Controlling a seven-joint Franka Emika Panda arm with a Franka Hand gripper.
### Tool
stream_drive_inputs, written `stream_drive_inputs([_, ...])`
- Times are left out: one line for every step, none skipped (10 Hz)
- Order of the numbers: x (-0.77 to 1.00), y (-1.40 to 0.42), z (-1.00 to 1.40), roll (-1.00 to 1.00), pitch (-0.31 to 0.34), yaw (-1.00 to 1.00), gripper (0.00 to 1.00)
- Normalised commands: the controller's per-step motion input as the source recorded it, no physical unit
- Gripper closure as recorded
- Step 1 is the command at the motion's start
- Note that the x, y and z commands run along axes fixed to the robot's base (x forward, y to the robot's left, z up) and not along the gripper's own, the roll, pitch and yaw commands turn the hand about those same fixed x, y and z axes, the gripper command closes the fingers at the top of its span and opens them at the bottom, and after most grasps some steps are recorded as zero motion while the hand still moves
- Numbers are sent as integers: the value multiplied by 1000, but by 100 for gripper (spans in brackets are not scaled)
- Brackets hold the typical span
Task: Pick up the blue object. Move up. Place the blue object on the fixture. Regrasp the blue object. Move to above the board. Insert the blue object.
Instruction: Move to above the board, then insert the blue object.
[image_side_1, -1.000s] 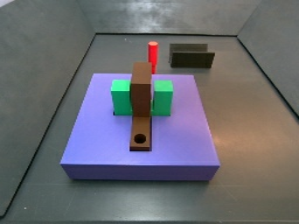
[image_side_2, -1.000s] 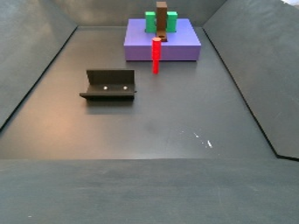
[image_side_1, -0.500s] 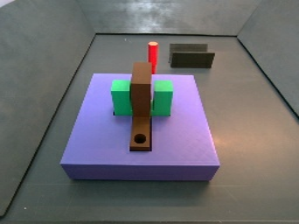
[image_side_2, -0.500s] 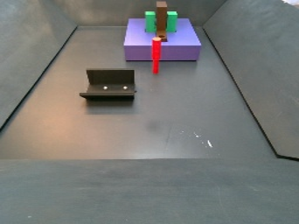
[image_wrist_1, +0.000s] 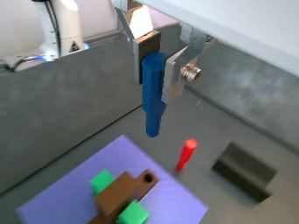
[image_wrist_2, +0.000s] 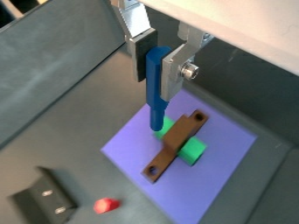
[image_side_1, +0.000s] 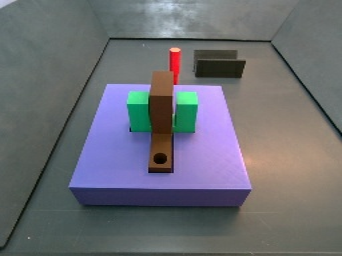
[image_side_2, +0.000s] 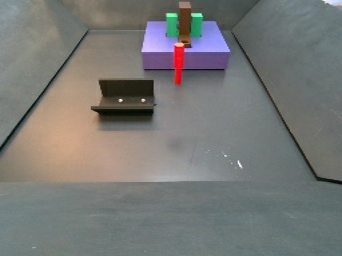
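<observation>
The blue object hangs upright, clamped between the fingers of the end effector, high above the board; neither shows in the side views. Judged step: moving to above the board. Next, the peg tip needs aligning over the hole in the brown strip. The green block, red peg and fixture stand clear; walls well apart.

No text, label, brand or number can be read in any view. The gripper, high over the board, carries no marking either.
</observation>
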Motion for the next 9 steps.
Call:
stream_drive_inputs([-62,26,-1,-516,41,0,100])
stream_drive_inputs([-47,16,0,-296,6,-1,100])
stream_drive_inputs([17,0,0,0,0,0,100])
stream_drive_inputs([14,-154,-414,-174,-100,-23,100])
stream_drive_inputs([46,-494,-477,-236,-141,0,100])
stream_drive_inputs([-60,-834,-300,0,-116,320,100])
stream_drive_inputs([-143,-854,-151,61,-126,283,100])
stream_drive_inputs([-126,-854,-77,71,-127,263,100])
stream_drive_inputs([0,-811,-269,79,-140,286,100])
